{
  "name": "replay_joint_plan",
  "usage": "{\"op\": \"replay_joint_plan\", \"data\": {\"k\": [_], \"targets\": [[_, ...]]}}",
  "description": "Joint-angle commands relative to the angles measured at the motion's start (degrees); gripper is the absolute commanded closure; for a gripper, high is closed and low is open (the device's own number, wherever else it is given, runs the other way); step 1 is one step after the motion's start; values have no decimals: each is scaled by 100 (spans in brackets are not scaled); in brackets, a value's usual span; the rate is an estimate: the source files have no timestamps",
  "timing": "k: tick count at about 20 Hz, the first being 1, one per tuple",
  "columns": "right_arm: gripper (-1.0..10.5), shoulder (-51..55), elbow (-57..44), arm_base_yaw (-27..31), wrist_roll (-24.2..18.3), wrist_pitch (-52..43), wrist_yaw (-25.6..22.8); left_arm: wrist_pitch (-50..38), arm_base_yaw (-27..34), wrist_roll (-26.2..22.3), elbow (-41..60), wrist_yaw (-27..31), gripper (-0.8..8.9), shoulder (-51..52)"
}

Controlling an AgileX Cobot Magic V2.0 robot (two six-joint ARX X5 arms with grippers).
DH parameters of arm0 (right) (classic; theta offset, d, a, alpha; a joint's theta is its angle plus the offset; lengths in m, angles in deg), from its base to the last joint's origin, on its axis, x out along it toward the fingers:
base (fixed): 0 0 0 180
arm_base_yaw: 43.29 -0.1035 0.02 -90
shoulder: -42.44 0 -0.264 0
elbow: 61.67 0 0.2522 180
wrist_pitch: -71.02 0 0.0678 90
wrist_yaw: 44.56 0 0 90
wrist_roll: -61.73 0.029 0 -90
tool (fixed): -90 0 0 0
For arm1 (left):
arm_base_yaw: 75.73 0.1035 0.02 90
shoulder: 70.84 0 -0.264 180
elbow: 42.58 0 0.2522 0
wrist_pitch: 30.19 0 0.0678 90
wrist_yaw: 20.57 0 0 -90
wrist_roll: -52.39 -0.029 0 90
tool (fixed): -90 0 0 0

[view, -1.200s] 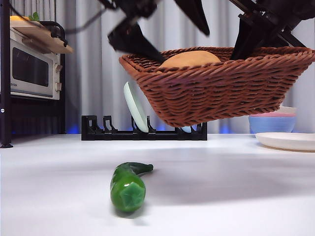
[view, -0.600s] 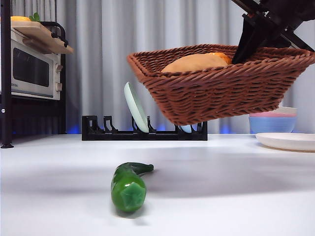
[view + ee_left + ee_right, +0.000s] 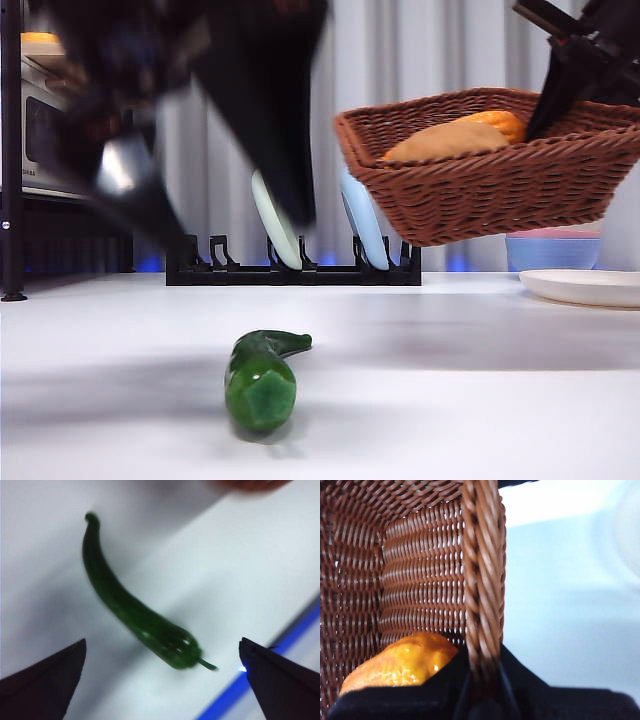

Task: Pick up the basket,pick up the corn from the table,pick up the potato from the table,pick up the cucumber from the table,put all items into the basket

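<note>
My right gripper (image 3: 482,680) is shut on the braided rim of the reddish-brown wicker basket (image 3: 500,185) and holds it tilted above the table at the right. The tan potato (image 3: 440,143) and the orange-yellow corn (image 3: 495,122) lie inside it; the corn also shows in the right wrist view (image 3: 400,662). The dark green cucumber (image 3: 260,378) lies on the white table (image 3: 450,400). My left gripper (image 3: 160,675), open and empty, hangs above the cucumber (image 3: 135,610); in the front view it is a dark blur (image 3: 200,150) at the upper left.
A black dish rack (image 3: 290,268) with plates stands behind. A toaster oven (image 3: 60,140) sits on a shelf at the left. Stacked bowls (image 3: 555,250) and a white plate (image 3: 585,285) are at the right.
The basket has moved right with the potato and corn in it. My left gripper has swung down into the front view above the cucumber. The cucumber has not moved.
</note>
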Motion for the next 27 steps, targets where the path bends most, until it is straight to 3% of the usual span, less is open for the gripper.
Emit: {"op": "replay_joint_plan", "data": {"k": [1,12,14,18,27], "targets": [[958,15,7,129,98,-57,63,-289,87,205,50,186,252,-358],[958,20,7,317,96,170,63,-1045,243,385,50,186,273,-1628],[958,20,7,315,96,175,66,-1038,240,376,50,184,403,-1652],[958,20,7,315,98,175,66,-1029,197,291,50,175,837,-1652],[958,20,7,315,96,175,66,-479,181,-310,46,146,821,-1488]]}}
